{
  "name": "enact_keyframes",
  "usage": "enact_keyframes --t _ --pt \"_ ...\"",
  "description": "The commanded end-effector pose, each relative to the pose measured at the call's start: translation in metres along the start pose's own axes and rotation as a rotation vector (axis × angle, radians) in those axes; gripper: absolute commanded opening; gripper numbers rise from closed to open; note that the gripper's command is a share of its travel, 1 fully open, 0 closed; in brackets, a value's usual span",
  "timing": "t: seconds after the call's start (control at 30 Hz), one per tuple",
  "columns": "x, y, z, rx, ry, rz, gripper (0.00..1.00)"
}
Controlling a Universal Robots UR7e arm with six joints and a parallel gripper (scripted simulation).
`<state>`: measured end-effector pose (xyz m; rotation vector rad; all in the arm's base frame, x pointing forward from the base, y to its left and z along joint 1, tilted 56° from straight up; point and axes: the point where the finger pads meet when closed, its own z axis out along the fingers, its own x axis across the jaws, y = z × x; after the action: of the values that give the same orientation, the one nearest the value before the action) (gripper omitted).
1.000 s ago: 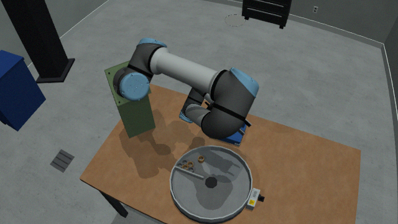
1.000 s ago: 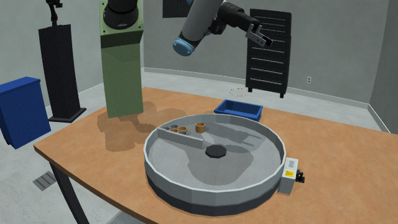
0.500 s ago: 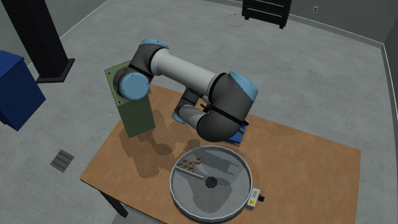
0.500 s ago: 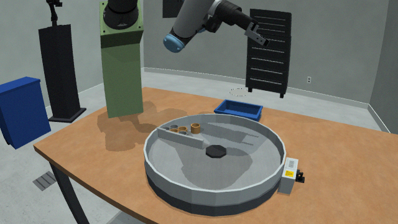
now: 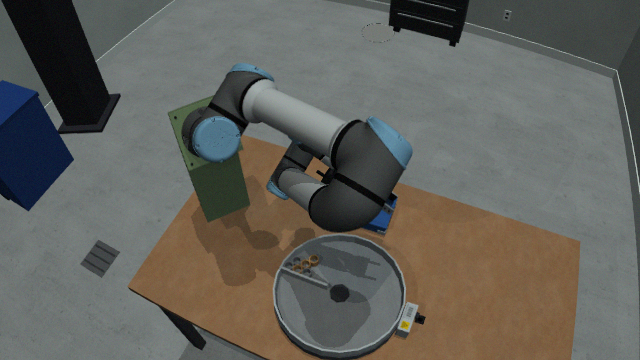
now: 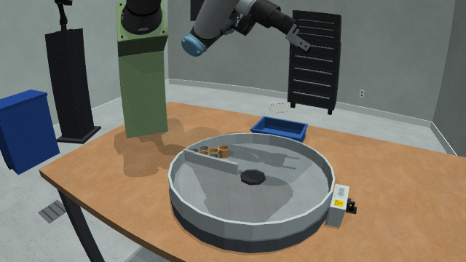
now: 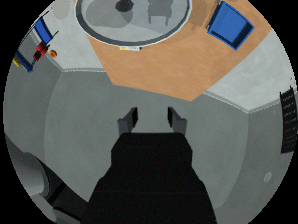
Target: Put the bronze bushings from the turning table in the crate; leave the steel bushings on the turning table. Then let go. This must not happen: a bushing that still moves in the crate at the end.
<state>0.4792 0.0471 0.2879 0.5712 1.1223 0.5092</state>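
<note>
Hand (image 6: 305, 46) (image 7: 152, 113) observed wide open, with nothing held between its two fingers; it is carried well above the worktop (image 5: 475, 250) (image 6: 393, 182) (image 7: 150, 70). In the top view it is largely hidden by the arm (image 5: 367, 170) (image 6: 215, 22). A two-pronged shadow (image 5: 365, 269) (image 6: 280, 160) (image 7: 160, 11) is cast on the floor of the turning table (image 5: 404, 290) (image 6: 251, 231) (image 7: 135, 44).

Three bronze bushings (image 5: 313, 260) (image 6: 223, 151) are seen on the turning table, bunched with grey steel bushings (image 5: 297, 260) (image 6: 204, 148) on the far side of the straight divider (image 5: 304, 277) (image 6: 211, 161). The exact steel count cannot be told, as some are partly hidden. The bronze one farthest from the rim end of the divider is stood upright, its opening upward.

The blue crate (image 5: 380, 220) (image 6: 278, 135) (image 7: 231, 24) is placed on the worktop just beyond the turning table, partly covered by the arm from above. A small labelled box (image 5: 407, 320) (image 6: 338, 205) (image 7: 130, 48) is set beside the turning table's rim
</note>
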Motion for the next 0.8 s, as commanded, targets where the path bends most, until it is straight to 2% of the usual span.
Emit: enact_keyframes --t 0.0,0.4,0.57,0.77 --pt "0.0019 -0.0008 -0.008 0.028 0.11 -0.162 1.0" --pt "0.0019 -0.0008 -0.008 0.028 0.11 -0.162 1.0" --pt "0.0048 -0.0026 -0.0178 0.066 0.246 -0.366 1.0" --pt "0.0048 -0.0026 -0.0178 0.066 0.246 -0.366 1.0"
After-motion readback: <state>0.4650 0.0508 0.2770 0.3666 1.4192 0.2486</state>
